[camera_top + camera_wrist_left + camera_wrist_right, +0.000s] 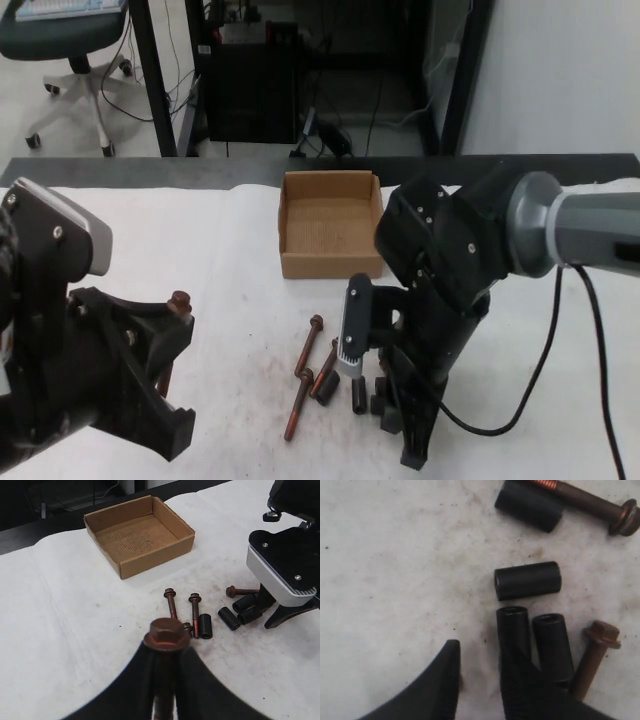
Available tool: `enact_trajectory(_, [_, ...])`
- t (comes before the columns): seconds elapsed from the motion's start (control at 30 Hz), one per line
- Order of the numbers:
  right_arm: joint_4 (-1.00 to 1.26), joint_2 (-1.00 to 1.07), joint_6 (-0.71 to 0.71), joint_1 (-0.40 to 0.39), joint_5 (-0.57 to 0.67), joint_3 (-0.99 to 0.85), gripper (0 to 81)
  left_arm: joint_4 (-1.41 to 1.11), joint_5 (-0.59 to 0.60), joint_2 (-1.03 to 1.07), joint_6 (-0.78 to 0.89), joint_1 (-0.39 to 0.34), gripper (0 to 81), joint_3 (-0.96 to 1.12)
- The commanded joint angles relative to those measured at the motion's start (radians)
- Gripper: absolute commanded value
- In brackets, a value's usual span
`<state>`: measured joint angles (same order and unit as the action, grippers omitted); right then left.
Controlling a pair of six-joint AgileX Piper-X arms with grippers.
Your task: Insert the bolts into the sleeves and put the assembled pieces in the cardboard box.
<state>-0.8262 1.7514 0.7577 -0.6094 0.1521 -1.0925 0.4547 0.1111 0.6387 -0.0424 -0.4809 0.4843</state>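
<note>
Left tool point(166, 655) clamped on a bolt point(166, 634). Right tool point(480, 680) open, apparently touching one sleeve point(512, 622). Cardboard box point(330, 266) at its 11 o'clock.

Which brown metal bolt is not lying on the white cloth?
The brown metal bolt held in the left gripper; the others lie flat on the white cloth.

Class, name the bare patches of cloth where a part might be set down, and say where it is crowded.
Free: the cloth left of the cardboard box, out to the left gripper holding a bolt. Crowded: in front of the box, where loose bolts and sleeves lie by the right gripper.
</note>
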Motion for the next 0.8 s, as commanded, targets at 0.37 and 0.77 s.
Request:
enact_trajectory(0.37, [0.063,0.007,0.006,0.003,0.002,0.019,26.7,-0.017,-0.006,-0.008,-0.004,0.000,0.0,0.003])
enact_trajectory(0.77, [0.146,0.007,0.006,0.003,0.002,0.097,26.7,-0.017,-0.006,-0.008,-0.004,0.000,0.0,0.003])
